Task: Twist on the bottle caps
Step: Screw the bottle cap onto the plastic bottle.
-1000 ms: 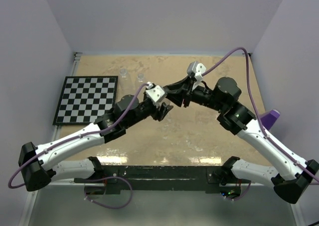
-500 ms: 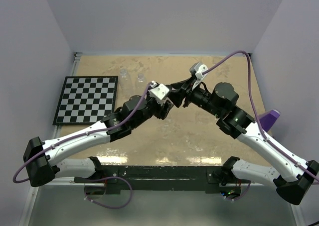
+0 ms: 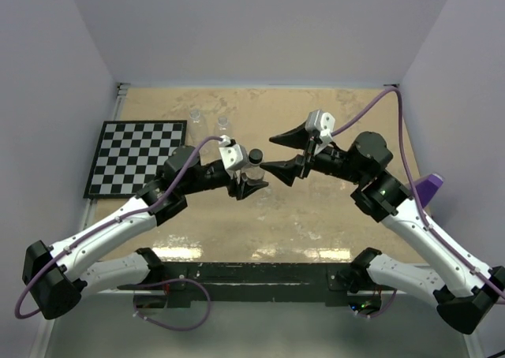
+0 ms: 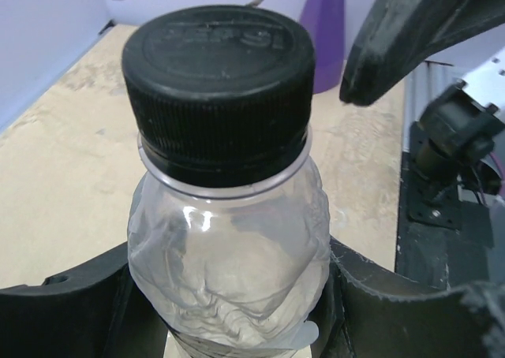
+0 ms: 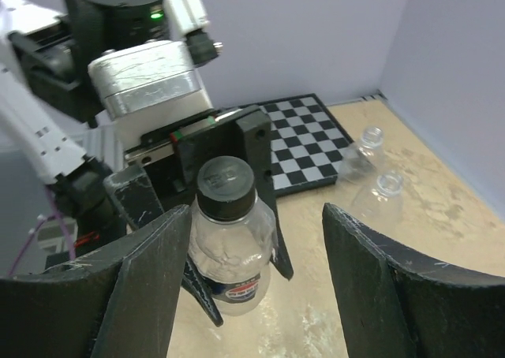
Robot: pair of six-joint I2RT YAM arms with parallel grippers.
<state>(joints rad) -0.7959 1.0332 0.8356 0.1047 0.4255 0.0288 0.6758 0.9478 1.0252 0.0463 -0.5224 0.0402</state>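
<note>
A small clear bottle point(image 3: 252, 172) with a black cap point(image 3: 255, 155) on its neck is held upright well above the table, my left gripper point(image 3: 251, 186) shut on its body. The left wrist view shows that cap point(image 4: 221, 98) seated above the neck ring and the crumpled bottle point(image 4: 229, 271) between the two fingers. My right gripper point(image 3: 270, 153) is open just to the right of the cap, not touching it. In the right wrist view the capped bottle point(image 5: 233, 255) stands beyond the wide-spread fingers point(image 5: 150, 295). Two uncapped bottles point(image 3: 196, 117) point(image 3: 223, 123) stand at the back.
A checkerboard mat point(image 3: 138, 157) lies on the left of the tan table, with the two open bottles point(image 5: 365, 149) point(image 5: 387, 192) beside its far corner. A purple object point(image 3: 426, 188) sits at the right edge. Walls enclose the table on three sides.
My right gripper has opened and drawn back to the right, off the black cap. The left gripper, still holding the bottle, has shifted slightly toward me.
</note>
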